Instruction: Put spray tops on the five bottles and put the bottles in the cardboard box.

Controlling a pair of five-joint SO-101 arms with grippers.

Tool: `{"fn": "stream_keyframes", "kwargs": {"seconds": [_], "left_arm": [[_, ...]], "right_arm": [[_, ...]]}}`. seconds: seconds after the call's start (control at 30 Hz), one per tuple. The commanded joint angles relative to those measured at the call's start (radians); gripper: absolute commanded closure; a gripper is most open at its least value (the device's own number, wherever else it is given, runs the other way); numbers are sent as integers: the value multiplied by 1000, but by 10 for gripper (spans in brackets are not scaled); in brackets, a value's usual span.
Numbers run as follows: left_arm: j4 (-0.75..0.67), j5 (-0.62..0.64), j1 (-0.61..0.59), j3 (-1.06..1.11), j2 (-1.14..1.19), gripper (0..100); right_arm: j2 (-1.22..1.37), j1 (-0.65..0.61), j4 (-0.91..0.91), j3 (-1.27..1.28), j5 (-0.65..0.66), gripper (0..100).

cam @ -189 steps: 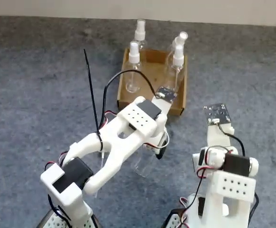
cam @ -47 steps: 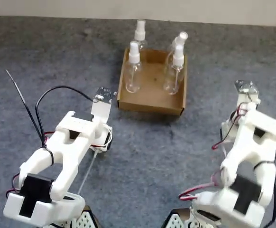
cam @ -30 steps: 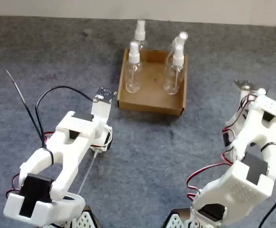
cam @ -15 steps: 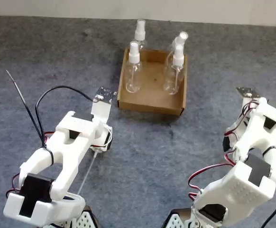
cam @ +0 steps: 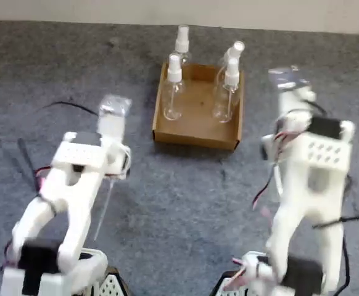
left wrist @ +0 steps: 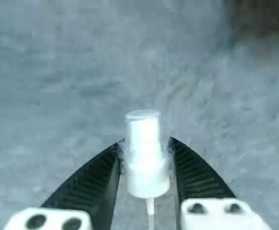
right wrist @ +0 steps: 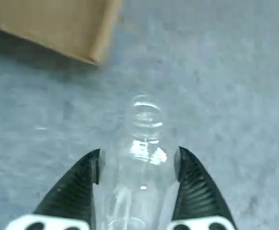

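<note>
Left gripper (left wrist: 145,143): clamped on the spray top (left wrist: 145,163), whose cap end sticks out past the fingertips.
Right gripper (right wrist: 138,153): gripping an uncapped bottle (right wrist: 144,122), open neck pointing outward.
Cardboard box (cam: 195,132): between both arms, farther back, holding capped bottles (cam: 173,86).

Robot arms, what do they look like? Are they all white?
Mostly white. The left arm and right arm are chunky white plastic, with black motor blocks near the base and rows of small holes on top. Thin red, black and white wires loop along them. The left gripper and right gripper each have two black, ribbed fingers tapering to points.
</note>
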Motion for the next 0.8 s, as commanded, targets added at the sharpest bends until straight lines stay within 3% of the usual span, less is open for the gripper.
{"fn": "stream_keyframes", "kwargs": {"seconds": [0.0,0.17,0.33,0.53,0.67,0.77], "left_arm": [[75,0,-48,-108,-248,934],[118,11,-87,-226,-544,934],[110,141,-133,-341,-731,934],[98,361,-127,-375,-843,934],[60,512,-125,-298,-901,934],[12,539,-81,-205,-963,934]], "right_arm": [[-206,-229,-10,74,-75,995],[-335,-533,-170,216,-199,995],[-429,-754,-452,483,-229,995],[-549,-852,-699,748,-224,995],[-631,-911,-739,837,-227,995],[-687,-946,-740,868,-229,995]]}}
